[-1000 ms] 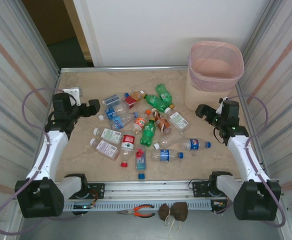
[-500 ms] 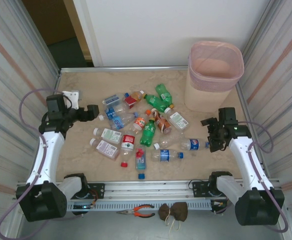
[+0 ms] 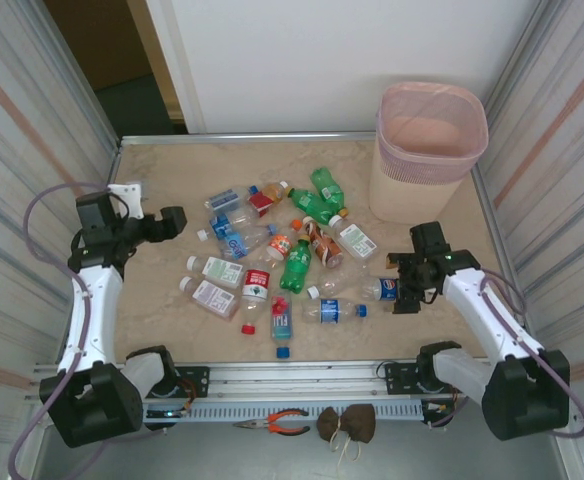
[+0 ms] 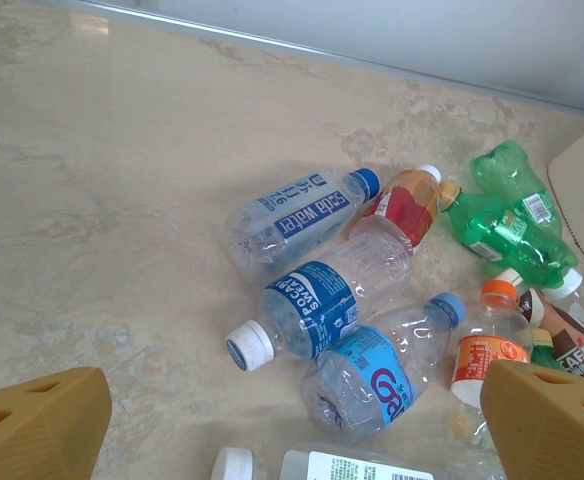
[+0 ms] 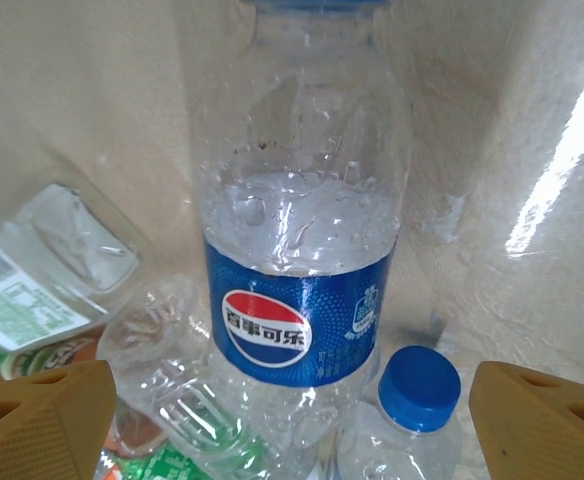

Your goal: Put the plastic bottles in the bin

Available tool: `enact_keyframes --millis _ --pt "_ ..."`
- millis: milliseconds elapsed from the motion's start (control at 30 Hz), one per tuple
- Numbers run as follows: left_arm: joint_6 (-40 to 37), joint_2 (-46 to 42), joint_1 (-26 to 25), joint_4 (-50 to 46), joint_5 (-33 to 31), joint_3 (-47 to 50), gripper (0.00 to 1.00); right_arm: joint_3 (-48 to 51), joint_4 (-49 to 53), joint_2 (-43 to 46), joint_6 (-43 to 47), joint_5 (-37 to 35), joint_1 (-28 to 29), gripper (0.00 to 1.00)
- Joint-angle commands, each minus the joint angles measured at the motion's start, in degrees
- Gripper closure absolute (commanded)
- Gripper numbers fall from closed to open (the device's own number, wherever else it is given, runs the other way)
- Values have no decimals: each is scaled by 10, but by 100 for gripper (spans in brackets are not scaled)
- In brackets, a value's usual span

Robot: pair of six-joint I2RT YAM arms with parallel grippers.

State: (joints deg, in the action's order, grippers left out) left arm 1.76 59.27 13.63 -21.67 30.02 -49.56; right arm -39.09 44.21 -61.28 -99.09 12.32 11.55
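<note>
The right gripper point(image 3: 402, 287) is hanging over the blue-labelled bottle point(image 5: 297, 270), with its fingers point(image 5: 42, 420) standing spread to either side of the bottle and not touching it. The left gripper point(image 3: 172, 222) is hovering wide open and empty beside the bottles point(image 3: 282, 250), which are lying scattered on the table point(image 3: 172, 170). The pink bin point(image 3: 412, 190) is standing at the far right corner.
</note>
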Motion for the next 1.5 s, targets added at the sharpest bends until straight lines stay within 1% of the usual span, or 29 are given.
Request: enact_keyframes --millis 0,167,300,533,633,800,967,1200,1300,1433,1467 --pt "10 -10 12 20 38 8 5 6 -28 -33 -40 5 13 11" --pt "10 -5 15 25 60 10 5 16 -64 -74 -32 7 13 18" --pt "9 -9 15 30 55 13 5 17 -69 -89 -25 -8 10 24" --pt "9 -6 14 29 53 15 4 37 -88 -109 -16 -10 -9 27" --pt "7 -6 15 29 53 15 4 47 -90 -105 -12 -13 -18 30" --pt "6 -5 14 26 46 16 4 56 -83 -81 -6 -21 -31 36" --pt "6 -4 15 25 47 16 4 56 -69 -43 10 -28 -49 46" --pt "8 -2 15 25 50 13 4 39 -11 40 59 -58 -80 51" --pt "11 -1 15 27 53 15 5 16 12 84 105 -88 -81 51" --pt "18 0 15 32 65 16 5 -33 44 113 198 -132 -82 53" --pt "20 0 14 34 68 16 5 -45 46 118 233 -142 -81 53"
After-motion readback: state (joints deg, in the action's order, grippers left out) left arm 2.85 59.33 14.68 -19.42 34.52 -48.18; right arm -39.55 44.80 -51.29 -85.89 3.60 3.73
